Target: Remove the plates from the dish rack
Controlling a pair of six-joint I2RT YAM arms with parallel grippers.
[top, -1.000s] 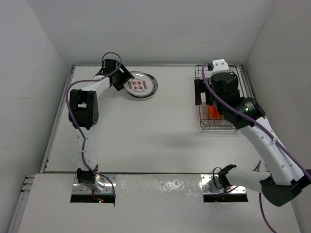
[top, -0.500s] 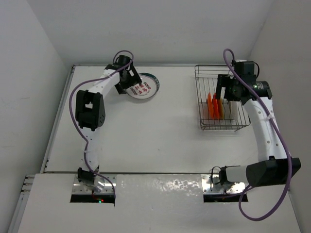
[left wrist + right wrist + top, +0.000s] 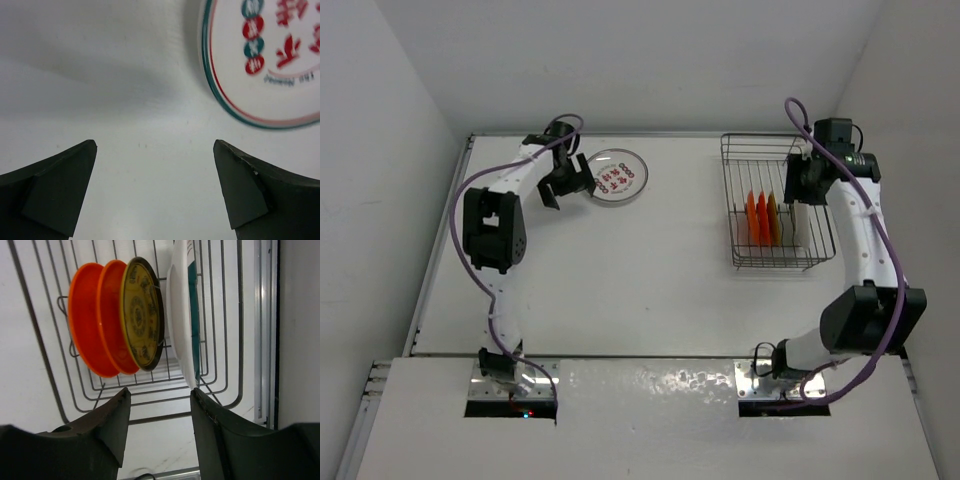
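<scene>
The wire dish rack [image 3: 729, 200] stands at the far right of the table. In it, on edge, are two orange-red plates [image 3: 756, 218], an amber plate [image 3: 773, 218] and a white plate [image 3: 807, 226]. In the right wrist view the orange-red plates [image 3: 87, 335], the amber plate [image 3: 142, 315] and the white plate [image 3: 180, 320] stand just beyond my half-open, empty right gripper [image 3: 160, 392], which hovers over the rack's right end [image 3: 799, 186]. A white plate with a teal rim [image 3: 617, 178] lies flat on the table at the far left. My left gripper [image 3: 565, 192] is open and empty, just left of that plate [image 3: 265, 60].
Side walls close in the table on the left, back and right. The rack [image 3: 50, 365] sits close to the right wall [image 3: 300, 330]. The arm bases sit on a metal strip [image 3: 650, 375] at the near edge.
The left gripper has drawn back left of the teal-rimmed plate, which now lies flat on the table. The right arm has swung from above the rack's middle to its right end.
</scene>
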